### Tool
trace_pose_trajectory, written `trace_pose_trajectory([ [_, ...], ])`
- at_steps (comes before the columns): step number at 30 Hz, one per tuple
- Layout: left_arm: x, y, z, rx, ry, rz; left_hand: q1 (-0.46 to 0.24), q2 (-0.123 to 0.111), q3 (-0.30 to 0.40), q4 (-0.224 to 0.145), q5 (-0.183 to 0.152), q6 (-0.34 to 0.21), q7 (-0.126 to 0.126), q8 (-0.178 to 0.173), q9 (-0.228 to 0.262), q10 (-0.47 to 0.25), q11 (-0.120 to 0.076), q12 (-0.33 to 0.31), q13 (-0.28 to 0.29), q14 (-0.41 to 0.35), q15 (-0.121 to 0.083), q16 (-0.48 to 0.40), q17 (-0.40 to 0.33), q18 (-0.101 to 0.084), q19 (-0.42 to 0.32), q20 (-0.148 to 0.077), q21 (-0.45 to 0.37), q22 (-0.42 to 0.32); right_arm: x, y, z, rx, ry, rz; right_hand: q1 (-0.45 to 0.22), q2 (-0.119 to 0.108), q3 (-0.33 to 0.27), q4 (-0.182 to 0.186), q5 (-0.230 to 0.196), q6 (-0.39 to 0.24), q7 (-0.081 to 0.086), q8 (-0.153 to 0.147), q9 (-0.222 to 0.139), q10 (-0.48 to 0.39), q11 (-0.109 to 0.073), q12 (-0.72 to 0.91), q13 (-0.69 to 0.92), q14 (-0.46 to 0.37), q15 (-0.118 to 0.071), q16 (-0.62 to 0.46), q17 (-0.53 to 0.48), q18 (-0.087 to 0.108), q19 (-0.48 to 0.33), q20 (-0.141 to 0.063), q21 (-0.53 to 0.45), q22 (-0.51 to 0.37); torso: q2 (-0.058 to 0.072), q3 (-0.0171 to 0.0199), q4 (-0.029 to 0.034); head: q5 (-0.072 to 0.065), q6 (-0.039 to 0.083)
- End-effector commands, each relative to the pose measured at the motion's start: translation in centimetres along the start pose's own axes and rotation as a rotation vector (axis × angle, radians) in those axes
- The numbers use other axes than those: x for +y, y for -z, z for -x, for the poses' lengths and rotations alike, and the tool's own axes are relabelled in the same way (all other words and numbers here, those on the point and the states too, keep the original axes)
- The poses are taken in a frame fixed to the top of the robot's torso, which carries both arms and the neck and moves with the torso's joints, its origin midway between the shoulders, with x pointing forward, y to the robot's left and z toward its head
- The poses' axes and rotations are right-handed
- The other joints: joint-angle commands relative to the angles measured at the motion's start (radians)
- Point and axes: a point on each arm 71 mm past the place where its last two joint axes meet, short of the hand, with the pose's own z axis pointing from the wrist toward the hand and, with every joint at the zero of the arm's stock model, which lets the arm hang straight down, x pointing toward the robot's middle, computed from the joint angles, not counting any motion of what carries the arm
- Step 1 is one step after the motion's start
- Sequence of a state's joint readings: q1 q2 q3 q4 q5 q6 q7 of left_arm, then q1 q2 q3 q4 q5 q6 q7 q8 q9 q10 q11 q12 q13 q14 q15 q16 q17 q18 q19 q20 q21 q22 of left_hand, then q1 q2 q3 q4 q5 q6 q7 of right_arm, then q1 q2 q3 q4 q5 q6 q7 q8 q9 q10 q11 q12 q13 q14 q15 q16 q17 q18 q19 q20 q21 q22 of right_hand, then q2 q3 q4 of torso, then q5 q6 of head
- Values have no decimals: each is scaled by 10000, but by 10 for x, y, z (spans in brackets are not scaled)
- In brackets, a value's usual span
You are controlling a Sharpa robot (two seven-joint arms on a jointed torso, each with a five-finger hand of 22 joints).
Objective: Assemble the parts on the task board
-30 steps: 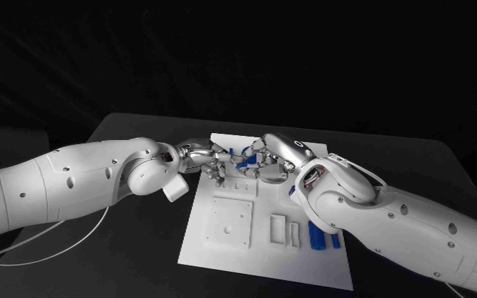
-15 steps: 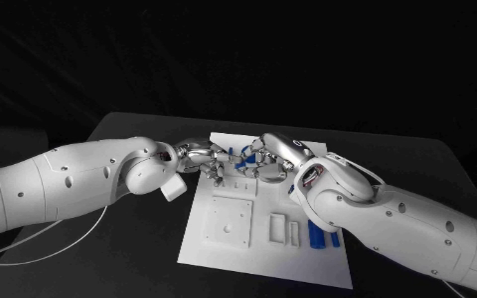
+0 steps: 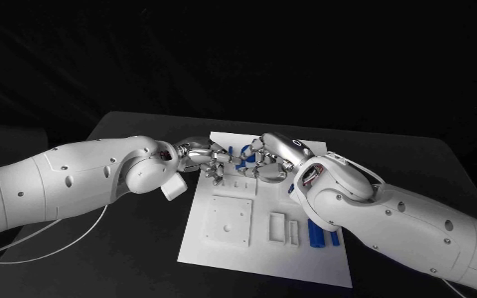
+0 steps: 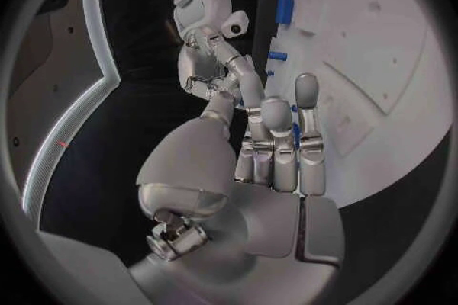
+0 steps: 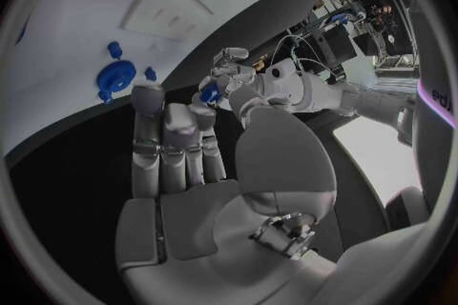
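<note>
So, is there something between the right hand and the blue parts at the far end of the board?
Nothing visible. The right hand hovers over the blue parts on the task board, with the left hand close beside it.

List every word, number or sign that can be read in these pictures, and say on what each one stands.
"ed": pale letters, cut off by the circle's rim, on a dark surface in the room in the right wrist view; the rest cannot be read.
Task board, blue parts, left hand, right hand: no readable text.
</note>
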State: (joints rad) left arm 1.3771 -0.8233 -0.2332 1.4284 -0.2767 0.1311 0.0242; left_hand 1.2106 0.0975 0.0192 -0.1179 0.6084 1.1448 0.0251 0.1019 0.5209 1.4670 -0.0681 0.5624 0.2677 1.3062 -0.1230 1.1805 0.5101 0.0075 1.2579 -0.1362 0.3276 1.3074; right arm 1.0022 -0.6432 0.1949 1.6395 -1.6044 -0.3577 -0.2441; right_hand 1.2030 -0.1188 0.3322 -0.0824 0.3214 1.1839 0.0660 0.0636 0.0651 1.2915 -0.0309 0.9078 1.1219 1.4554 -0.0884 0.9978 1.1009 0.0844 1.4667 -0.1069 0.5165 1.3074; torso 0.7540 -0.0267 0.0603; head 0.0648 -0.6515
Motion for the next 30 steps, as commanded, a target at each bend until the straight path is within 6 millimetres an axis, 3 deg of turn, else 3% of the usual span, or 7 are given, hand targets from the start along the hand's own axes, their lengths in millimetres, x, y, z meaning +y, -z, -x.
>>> trace_pose_trajectory([
  [1, -2, -2, -3, -178, -253, -98, -204, -65, 876, -778, 145, 232, -223, 223, 2564, 400, -93, 59, 19, 124, -22, -7, 48, -42, 13, -73, 99, 207, -1, 0, 2, -118, 97, 38, -10, -58, -82, 23, 33, -54, -10, -13, -3, -56, -15, -78, -65, -31, -33, -79, -44, -172, 412, -63, -97, 525, -1, -2, 1, -4, -4],
  [9, -1, -2, 0, -635, -313, 96, -307, -68, 1020, -781, 204, 266, -246, 85, 3104, 412, -127, 181, 44, 233, -48, -53, 203, -33, 5, -98, 277, 195, -5, 2, 4, -257, 83, -53, -51, -168, -356, 154, -103, -329, 65, -22, -17, -168, 36, -306, -250, -63, -1, -277, -175, -153, 388, -42, -421, 443, 1, -3, -1, 0, 2],
  [10, -1, -2, 0, -680, -321, 137, -321, -71, 1023, -777, 212, 270, -252, 83, 3151, 413, -138, 202, 50, 247, -54, -56, 215, -31, 12, -101, 291, 193, -7, 2, 5, -301, 65, -88, -122, -281, -524, 207, -144, -650, 159, -23, -26, -337, 92, -573, -423, -165, 33, -550, -370, -120, 314, -26, -789, 352, 1, 0, 1, 2, 2],
  [13, 0, -1, 2, -790, -397, 290, -319, -79, 1041, -790, 254, 288, -257, 80, 3209, 426, -141, 224, 52, 266, -58, -55, 235, -31, 17, -106, 309, 195, -13, 4, 7, -451, -2, -205, 183, -315, -1605, 463, -114, -1422, 372, 23, -6, -962, 286, -1588, -1286, -605, 213, -1832, -1319, 90, -59, 181, -2919, -405, -4, -2, 1, 13, 12],
  [16, 1, 0, 4, -910, -605, 523, -341, -97, 1055, -799, 287, 309, -268, 65, 3282, 425, -152, 280, 63, 298, -69, -55, 271, -31, 30, -118, 343, 195, -22, 8, 11, -572, -108, -388, 675, -359, -2389, 805, 144, -2000, 469, -19, -30, -1239, 378, -1555, -1830, -787, 309, -2047, -1563, 183, -15, 305, -3449, -952, -10, -6, 5, 25, 5],
  [20, 1, 1, 8, -1135, -1160, 1027, -379, -121, 1074, -812, 367, 358, -289, 51, 3348, 431, -170, 371, 76, 357, -91, -58, 311, -31, 63, -137, 383, 191, -40, 17, 19, -625, -233, -757, 1078, -530, -2341, 856, 441, -2652, 551, -35, -51, -1523, 446, -1315, -2488, -1014, 375, -2106, -1800, 193, 6, 369, -3858, -1328, -9, 0, 5, 59, -8],
  [30, -2, 0, 11, -1469, -2773, 2729, -485, -131, 1116, -839, 435, 485, -339, 24, 3493, 458, -206, 551, 39, 547, -137, -156, 376, -31, 166, -180, 437, 176, -79, 30, 52, -1351, -978, -1830, 998, -559, -1223, 248, 679, -2494, 542, -48, -55, -1676, 414, -1149, -3146, -1087, 352, -2088, -2031, 193, 5, 358, -4022, -1294, -38, 28, -24, 91, -45],
])
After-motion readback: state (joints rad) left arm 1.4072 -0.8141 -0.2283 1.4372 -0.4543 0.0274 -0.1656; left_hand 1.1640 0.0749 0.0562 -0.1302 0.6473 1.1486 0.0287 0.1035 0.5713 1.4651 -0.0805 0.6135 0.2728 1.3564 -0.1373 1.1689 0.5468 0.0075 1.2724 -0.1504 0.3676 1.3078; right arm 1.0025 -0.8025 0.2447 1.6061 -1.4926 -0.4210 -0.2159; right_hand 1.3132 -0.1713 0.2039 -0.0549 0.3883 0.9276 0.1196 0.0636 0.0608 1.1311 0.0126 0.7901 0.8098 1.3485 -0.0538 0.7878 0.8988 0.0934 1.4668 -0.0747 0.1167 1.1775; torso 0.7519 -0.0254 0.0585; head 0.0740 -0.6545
